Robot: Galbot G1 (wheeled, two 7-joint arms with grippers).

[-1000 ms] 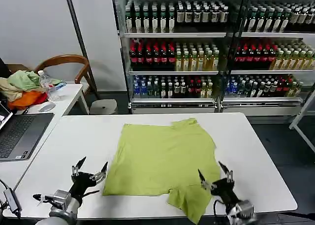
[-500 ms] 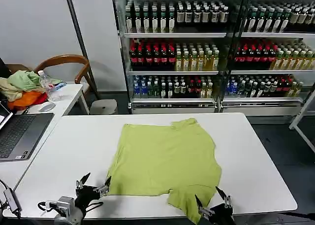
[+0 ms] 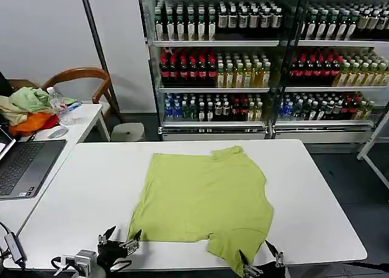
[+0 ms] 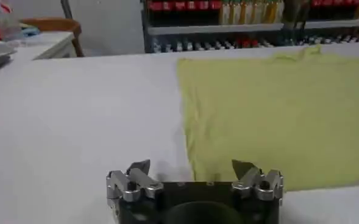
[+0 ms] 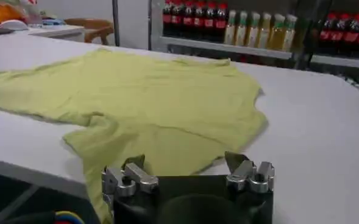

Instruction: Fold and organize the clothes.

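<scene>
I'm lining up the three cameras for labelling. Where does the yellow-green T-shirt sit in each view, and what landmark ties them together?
Head view: the T-shirt lies flat mid-table, one sleeve drooping over the near edge.
Left wrist view: the shirt spreads just beyond the open left gripper.
Right wrist view: it lies beyond the open right gripper.
Shared landmark: the drinks shelves behind the table.

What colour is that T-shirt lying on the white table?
The T-shirt is plain lime yellow-green, clearest in the head view.
</scene>
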